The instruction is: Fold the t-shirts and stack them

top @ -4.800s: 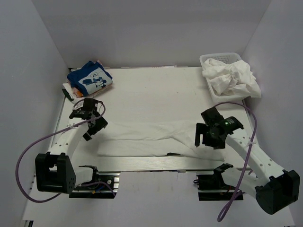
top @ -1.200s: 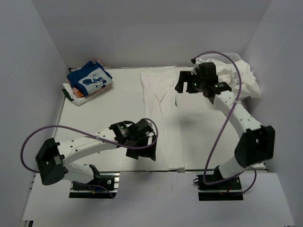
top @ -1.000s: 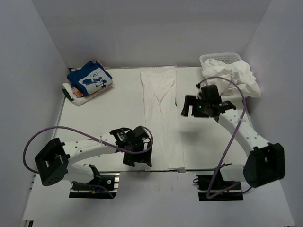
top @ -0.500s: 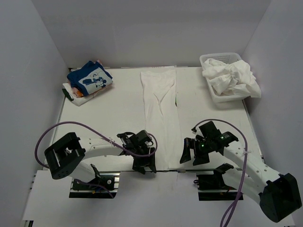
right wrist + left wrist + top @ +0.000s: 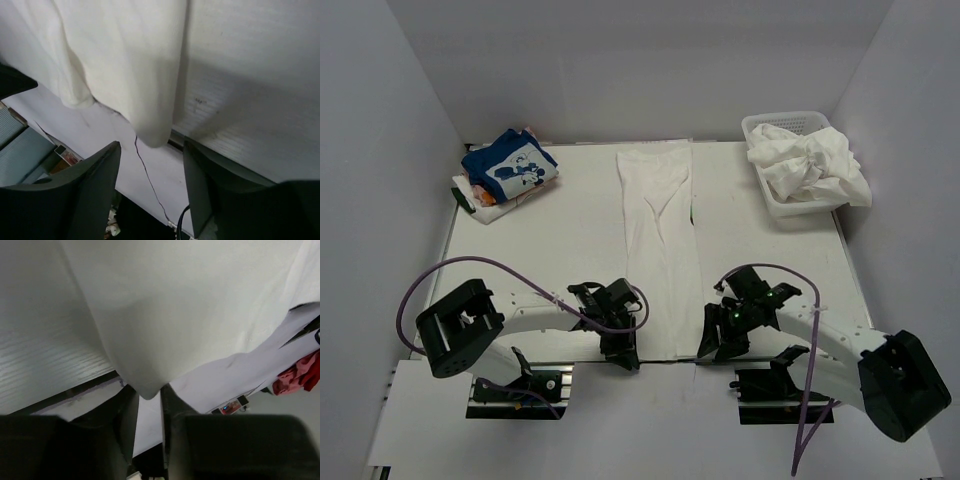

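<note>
While the shirt runs lengthwise away from me, my left hand sits narrow round its near corner, grip unclear; right hand gapes astride the other.

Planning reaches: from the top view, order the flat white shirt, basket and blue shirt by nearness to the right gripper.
1. Flat white shirt, just left of the right gripper.
2. Basket, far right corner.
3. Blue shirt, far left corner.

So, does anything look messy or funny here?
Yes. The white shirts in the basket are all crumpled, and they spill over its right rim. The long folded white shirt also hangs a little over the near edge of the table.
</note>
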`<state>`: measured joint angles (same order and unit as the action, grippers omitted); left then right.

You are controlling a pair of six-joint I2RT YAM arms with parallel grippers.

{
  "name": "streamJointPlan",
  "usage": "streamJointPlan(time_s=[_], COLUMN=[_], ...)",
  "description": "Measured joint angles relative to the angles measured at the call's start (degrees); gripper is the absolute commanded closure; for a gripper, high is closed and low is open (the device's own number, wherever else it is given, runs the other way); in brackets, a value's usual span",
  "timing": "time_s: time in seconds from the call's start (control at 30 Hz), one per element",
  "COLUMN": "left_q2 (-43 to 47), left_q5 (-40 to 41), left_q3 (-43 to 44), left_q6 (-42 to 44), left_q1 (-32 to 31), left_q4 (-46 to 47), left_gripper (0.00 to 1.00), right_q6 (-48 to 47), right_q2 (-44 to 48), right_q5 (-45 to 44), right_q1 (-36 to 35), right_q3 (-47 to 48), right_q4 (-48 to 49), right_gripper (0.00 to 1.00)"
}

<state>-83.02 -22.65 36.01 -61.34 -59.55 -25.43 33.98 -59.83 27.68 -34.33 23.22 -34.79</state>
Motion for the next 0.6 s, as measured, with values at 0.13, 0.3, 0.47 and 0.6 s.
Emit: streamJointPlan(time_s=[0.13, 0.3, 0.47, 0.6], left_q2=[0.00, -0.35, 0.44, 3.39], left_q5=[1.31, 3.17, 7.37, 12.07], left_q3=[0.02, 1.95, 6.69, 9.94], left_q6=[-0.42, 0.04, 0.92, 1.29], left_q1=[0.04, 0.09, 0.09, 0.31], left_q4=[-0.31, -2.05, -4.81, -7.93], left_gripper=[0.92, 1.00, 1.00, 1.00], right_q6=[-0.04, -0.83, -1.84, -2.69], right_q2=[-4.85, -8.13, -8.02, -8.00], right_q5=[-0.04, -1.05, -3.63, -6.40], right_q1=[-0.59, -1.07, -1.11, -1.07], right_q3=[0.15, 1.33, 7.04, 14.05], right_q4=[2.71, 3.67, 1.90, 1.33], right_gripper=[0.52, 1.00, 1.00, 1.00])
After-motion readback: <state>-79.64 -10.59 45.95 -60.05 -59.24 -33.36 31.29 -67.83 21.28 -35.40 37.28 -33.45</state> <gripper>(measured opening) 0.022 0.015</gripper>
